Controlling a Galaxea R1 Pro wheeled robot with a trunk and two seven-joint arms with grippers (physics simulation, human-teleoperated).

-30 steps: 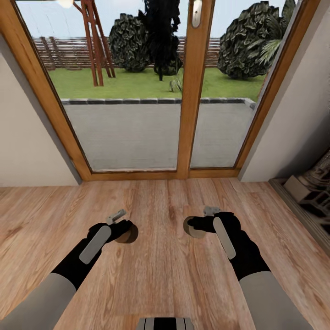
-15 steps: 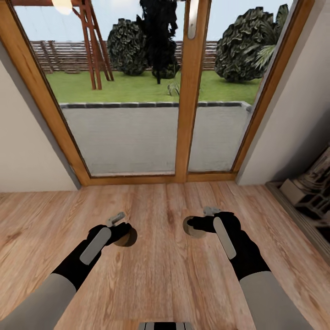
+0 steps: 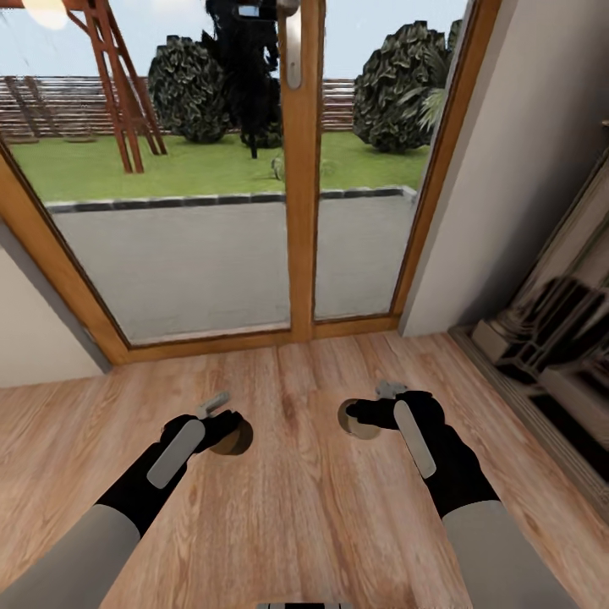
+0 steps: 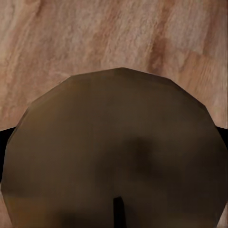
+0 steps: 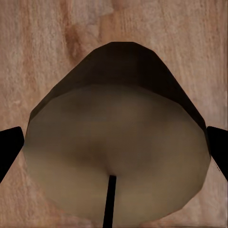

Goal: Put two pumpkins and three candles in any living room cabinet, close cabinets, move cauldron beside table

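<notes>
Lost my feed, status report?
Left pincer shut on squat grey-beige candle. Right pincer shut on second candle. Wooden-framed glass door ahead.

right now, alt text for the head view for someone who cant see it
Two black robot arms reach over a wood floor, the left gripper and right gripper each holding a squat candle. Ahead stands a wood-framed glass door onto a lawn.
</notes>
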